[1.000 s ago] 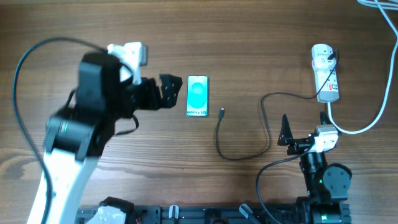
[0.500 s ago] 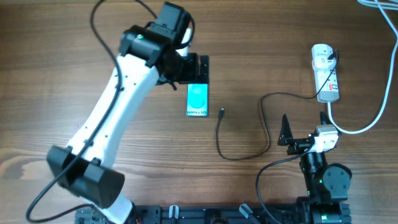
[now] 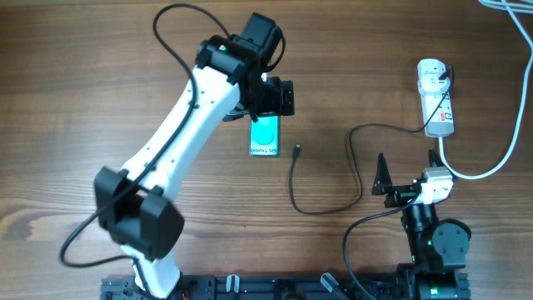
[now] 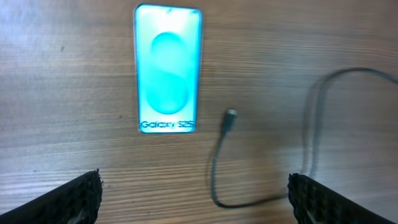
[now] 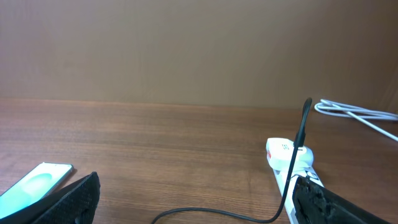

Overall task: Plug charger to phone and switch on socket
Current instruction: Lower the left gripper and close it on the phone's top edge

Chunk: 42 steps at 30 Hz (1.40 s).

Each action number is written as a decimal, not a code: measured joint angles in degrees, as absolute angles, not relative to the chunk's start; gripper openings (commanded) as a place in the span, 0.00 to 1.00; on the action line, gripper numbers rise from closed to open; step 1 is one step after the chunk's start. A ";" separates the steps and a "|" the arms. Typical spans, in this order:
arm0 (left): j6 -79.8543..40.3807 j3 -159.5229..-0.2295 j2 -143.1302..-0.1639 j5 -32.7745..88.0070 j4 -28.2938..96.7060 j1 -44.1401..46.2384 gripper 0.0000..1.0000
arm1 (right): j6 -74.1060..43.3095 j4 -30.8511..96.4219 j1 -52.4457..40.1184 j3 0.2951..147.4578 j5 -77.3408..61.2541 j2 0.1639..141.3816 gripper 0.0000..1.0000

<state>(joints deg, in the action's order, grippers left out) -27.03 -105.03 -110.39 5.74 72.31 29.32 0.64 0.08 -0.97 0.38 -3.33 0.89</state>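
The phone [image 3: 265, 137] lies flat on the table, cyan screen up; it also shows in the left wrist view [image 4: 168, 67] and at the lower left of the right wrist view [image 5: 34, 183]. The charger cable [image 3: 321, 200] runs from the socket [image 3: 435, 102] in a loop; its connector tip [image 3: 297, 151] lies just right of the phone, apart from it [image 4: 230, 116]. My left gripper [image 3: 275, 98] hovers over the phone's far end, open and empty [image 4: 193, 199]. My right gripper [image 3: 385, 179] is open and empty near the table's front right [image 5: 193, 202].
A thick white cord [image 3: 500, 158] leads from the socket to the right edge and up to the back right corner. The socket and its plug adapter [image 5: 287, 154] stand beyond my right gripper's fingers.
My left arm has swung right and down, from left of the phone to above its far end. The right arm, phone and cable have not moved.
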 measured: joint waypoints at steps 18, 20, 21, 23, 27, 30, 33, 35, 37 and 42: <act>-29.50 -112.81 -119.52 6.02 77.38 27.94 1.00 | 0.64 0.08 -0.97 0.38 -3.33 0.91 1.00; -29.50 -112.81 -121.78 5.80 77.38 27.97 1.00 | 0.64 0.08 -0.97 0.38 -3.33 0.91 0.99; -29.50 -112.81 -122.93 5.80 77.36 27.97 1.00 | 0.64 0.08 -0.97 0.38 -3.33 0.91 1.00; -29.50 -112.81 -125.34 5.78 76.93 27.97 1.00 | 0.64 0.08 -0.97 0.38 -3.33 0.89 1.00; -29.50 -112.79 -128.79 5.76 74.70 27.97 1.00 | 0.64 0.08 -0.97 0.38 -3.33 0.91 1.00; -29.50 -112.79 -129.10 5.76 73.69 27.99 1.00 | 0.64 0.08 -0.97 0.38 -3.33 0.91 1.00; -29.50 -112.79 -129.14 5.78 72.90 28.01 1.00 | 0.64 0.08 -0.97 0.38 -3.33 0.91 1.00; -29.50 -112.79 -129.16 5.76 72.16 28.01 1.00 | 0.64 0.08 -0.97 0.38 -3.33 0.89 1.00; -29.52 -112.75 -129.25 5.78 70.87 28.01 1.00 | 0.64 0.08 -0.97 0.38 -3.33 0.91 1.00; -29.52 -111.00 -129.40 5.76 69.06 28.03 1.00 | 0.64 0.08 -0.97 0.38 -3.33 0.89 1.00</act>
<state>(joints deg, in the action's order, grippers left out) -29.52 -111.00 -129.40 5.76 69.06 28.03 0.64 0.08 -0.97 0.38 -3.33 0.89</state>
